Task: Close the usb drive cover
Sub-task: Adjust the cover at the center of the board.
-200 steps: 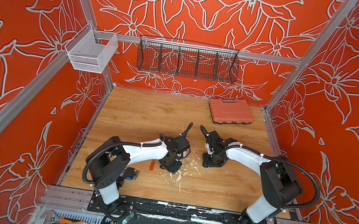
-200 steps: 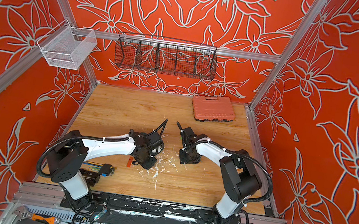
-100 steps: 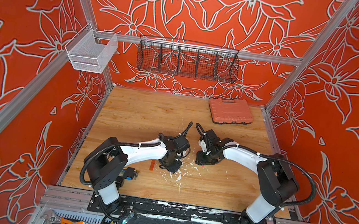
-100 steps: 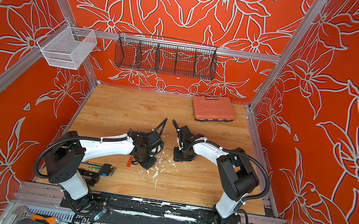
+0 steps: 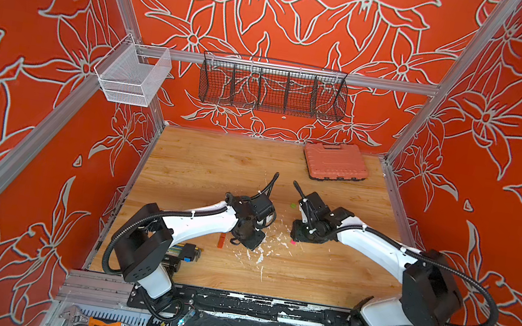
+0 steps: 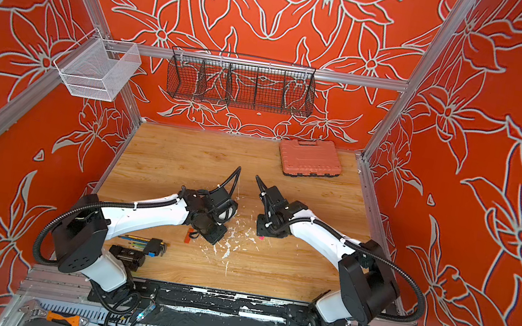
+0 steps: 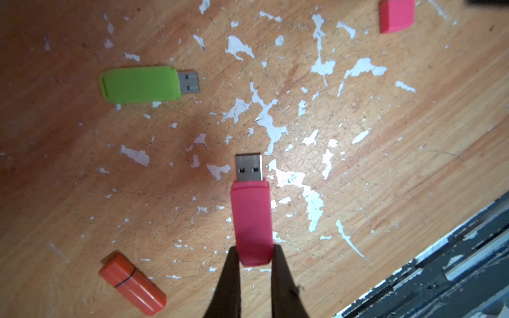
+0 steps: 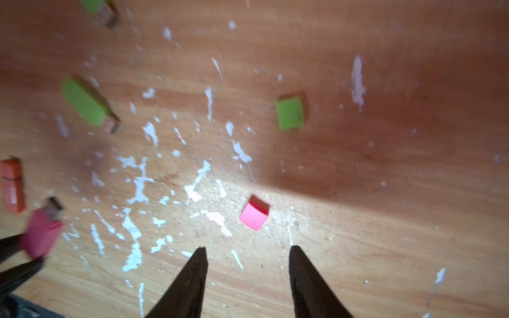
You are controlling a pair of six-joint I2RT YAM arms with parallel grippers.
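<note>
Jaws of left gripper [image 7: 254,249] clamped on pink usb drive [image 7: 252,220], plug bare, well apart from pink cap [image 8: 254,213]. Right gripper [image 8: 248,249] half spread, empty, just short of that cap. Risks flicking it away if closed off-centre.

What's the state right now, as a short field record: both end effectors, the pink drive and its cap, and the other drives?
left end effector: shut on pink drive
pink drive connector: bare, uncovered
right end effector: open, holding nothing
pink cap: lying loose near the right end effector's tips, untouched
green drive: lying uncapped
green cap: lying loose, apart from its drive
orange drive: capped
task status: cover not yet on
</note>
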